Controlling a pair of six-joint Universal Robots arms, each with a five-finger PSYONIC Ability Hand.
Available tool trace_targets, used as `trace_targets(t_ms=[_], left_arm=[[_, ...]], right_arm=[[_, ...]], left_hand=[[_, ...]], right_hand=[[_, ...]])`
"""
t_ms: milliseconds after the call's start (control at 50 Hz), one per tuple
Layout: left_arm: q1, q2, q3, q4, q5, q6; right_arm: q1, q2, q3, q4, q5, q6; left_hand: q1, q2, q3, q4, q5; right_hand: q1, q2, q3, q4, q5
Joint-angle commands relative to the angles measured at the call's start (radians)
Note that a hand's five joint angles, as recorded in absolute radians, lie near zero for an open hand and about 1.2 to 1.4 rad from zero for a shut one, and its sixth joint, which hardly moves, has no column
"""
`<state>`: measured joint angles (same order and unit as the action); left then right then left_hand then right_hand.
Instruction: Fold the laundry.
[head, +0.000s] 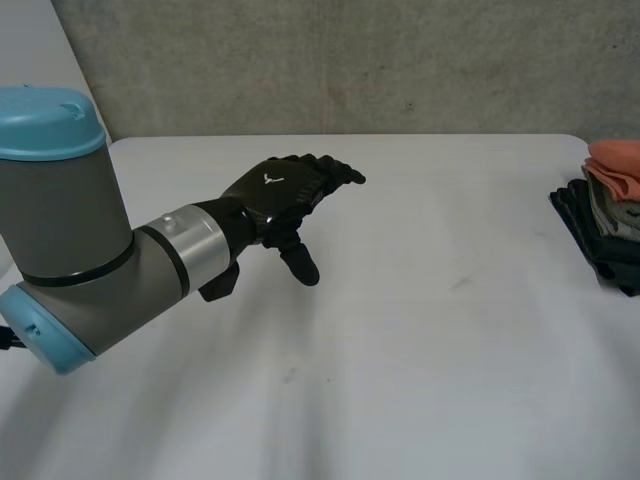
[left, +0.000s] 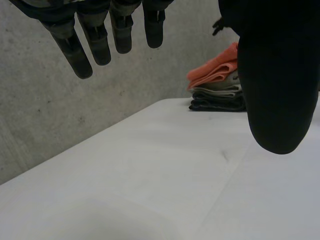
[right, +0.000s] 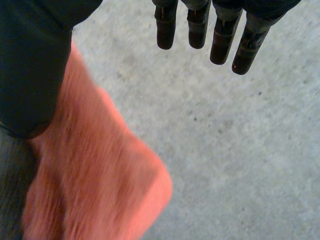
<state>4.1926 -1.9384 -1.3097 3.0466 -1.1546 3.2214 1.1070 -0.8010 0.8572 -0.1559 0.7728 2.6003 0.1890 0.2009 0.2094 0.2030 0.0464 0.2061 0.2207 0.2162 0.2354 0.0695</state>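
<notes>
Head view, left hand: we see the left hand (head: 283, 192) raised over the bench (head: 420, 340), left of its middle. Its fingers are straight and loosely spread, its thumb points down, and it holds nothing.
Head view, left arm: the left arm (head: 90, 250) comes in from the near left corner.
Head view, stack: a stack (head: 606, 235) of folded laundry sits at the bench's right edge, near the far corner and well apart from the left hand. An orange cloth (head: 618, 165) lies on top.
Head view, open room: we find the bench bare from the left hand across to the stack and down to the near edge. The far edge meets a concrete wall (head: 350, 60).
Left wrist view, left hand: the fingers (left: 80, 57) hang straight and the thumb (left: 272, 90) stands wide of them, with nothing between.
Left wrist view, stack: beyond the thumb the stack rests close to the wall, orange on top, with bare bench running from the palm up to it.
Right wrist view, right hand: the right hand (right: 30, 65) is spread wide, fingers straight and thumb well apart, gripping nothing.
Right wrist view, orange cloth: it lies just beside the thumb, with a dark cloth (right: 9, 200) at its side. We cannot tell whether the thumb touches either. Its rounded edge ends short of the fingers, and grey concrete lies beyond it.
</notes>
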Motion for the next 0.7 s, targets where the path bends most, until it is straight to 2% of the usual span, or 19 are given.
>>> trace_targets(t_ms=[20, 120, 200, 260, 280, 360, 400, 440, 500, 580, 700], left_arm=[[0.004, 0.027, 0.004, 0.0, -0.004, 0.0], [0.011, 0.059, 0.009, 0.0, -0.005, -0.003], [0.046, 0.108, 0.015, 0.004, -0.019, -0.02], [0.073, 0.153, 0.01, 0.021, -0.085, -0.037], [0.078, 0.166, 0.009, 0.029, -0.106, -0.038], [0.095, 0.226, -0.011, 0.07, -0.27, -0.04], [0.107, 0.237, -0.026, 0.08, -0.319, -0.035], [0.133, 0.242, -0.045, 0.086, -0.361, -0.034], [0.158, 0.246, -0.059, 0.086, -0.378, -0.034], [0.172, 0.245, -0.072, 0.084, -0.381, -0.038], [0.173, 0.245, -0.114, 0.086, -0.384, -0.043]], right_arm=[[0.094, -0.142, 0.02, 0.07, 0.071, 0.133], [0.21, -0.263, 0.063, 0.085, 0.244, 0.295], [0.31, -0.369, 0.137, 0.082, 0.341, 0.374], [0.384, -0.441, 0.187, 0.085, 0.397, 0.402], [0.434, -0.472, 0.23, 0.085, 0.443, 0.408], [0.574, -0.51, 0.333, 0.079, 0.559, 0.405], [0.632, -0.524, 0.359, 0.079, 0.606, 0.406], [0.712, -0.535, 0.385, 0.079, 0.678, 0.403], [0.776, -0.532, 0.41, 0.081, 0.756, 0.4], [0.815, -0.53, 0.428, 0.081, 0.818, 0.391], [0.818, -0.529, 0.471, 0.064, 0.832, 0.383]], left_hand=[[0.004, -0.008, -0.016, -0.01, -0.028], [-0.005, -0.017, -0.025, -0.019, -0.037], [-0.002, -0.014, -0.022, -0.016, -0.034], [-0.005, -0.017, -0.025, -0.019, -0.037], [-0.005, -0.017, -0.025, -0.019, -0.037], [-0.008, -0.02, -0.028, -0.022, -0.04], [-0.011, -0.023, -0.031, -0.025, -0.043], [-0.011, -0.023, -0.031, -0.025, -0.043], [-0.011, -0.023, -0.031, -0.025, -0.043], [-0.014, -0.026, -0.034, -0.028, -0.046], [-0.015, -0.026, -0.035, -0.028, -0.046]], right_hand=[[-0.032, -0.046, -0.042, -0.061, -0.07], [-0.032, -0.046, -0.042, -0.061, -0.07], [-0.032, -0.046, -0.042, -0.061, -0.07], [-0.032, -0.046, -0.042, -0.061, -0.07], [-0.032, -0.046, -0.042, -0.061, -0.07], [-0.032, -0.046, -0.042, -0.061, -0.07], [-0.032, -0.046, -0.042, -0.061, -0.07], [-0.032, -0.046, -0.042, -0.061, -0.07], [-0.032, -0.046, -0.042, -0.061, -0.07], [-0.032, -0.046, -0.042, -0.061, -0.07], [-0.032, -0.046, -0.042, -0.061, -0.07]])
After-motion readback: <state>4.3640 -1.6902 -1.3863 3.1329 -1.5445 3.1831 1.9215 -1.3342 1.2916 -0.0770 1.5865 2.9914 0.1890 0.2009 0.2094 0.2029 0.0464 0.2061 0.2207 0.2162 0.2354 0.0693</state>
